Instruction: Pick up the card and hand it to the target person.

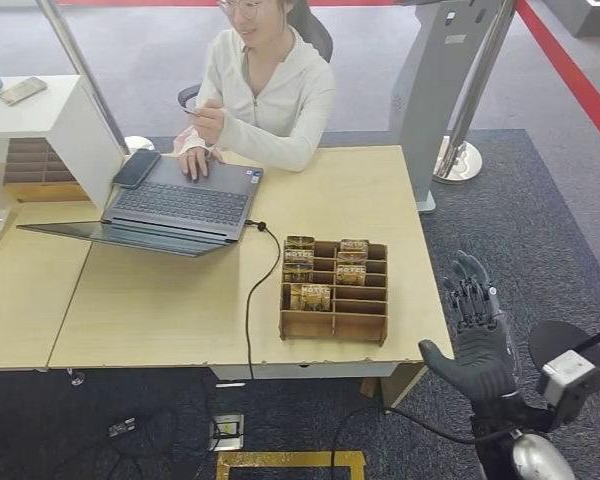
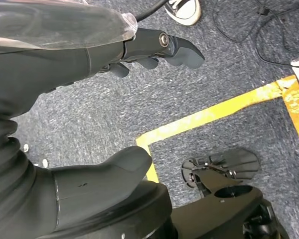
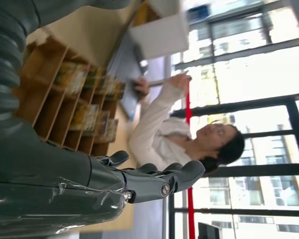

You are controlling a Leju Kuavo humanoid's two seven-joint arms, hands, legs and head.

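Your landmark here is the wooden slotted rack (image 1: 333, 290) sitting on the light wood desk (image 1: 153, 300), close to the desk's near edge. The cards (image 1: 310, 296) are in it: small packs with dark and gold printing, standing on edge in the slots with their long sides running across the rack, parallel to that near edge. Several sit in the rack's far rows and one is alone in a nearer row on the left side. There's writing on the labels that looks like "HOTEL", but it's too small to be sure.

Your right hand (image 1: 474, 340) is off the desk, past the rack's right end and a bit nearer to you, over the dark carpet (image 1: 523, 240). It's holding nothing, fingers stretched out and spread, thumb sticking out toward the desk corner. From the right wrist view the fingers (image 3: 155, 181) reach out straight, with the rack (image 3: 61, 99) just beside the hand.

Your left hand (image 2: 102, 114) hangs over the carpet near a yellow floor line (image 2: 216, 112), thumb and fingers apart, nothing in it.

Beyond the rack, across the desk, a person in a pale top (image 1: 270, 90) sits at a grey laptop (image 1: 180, 210) with a phone (image 1: 136, 168) on its far left corner. A black cable (image 1: 255, 290) runs from the laptop past the rack's left side and over the near edge
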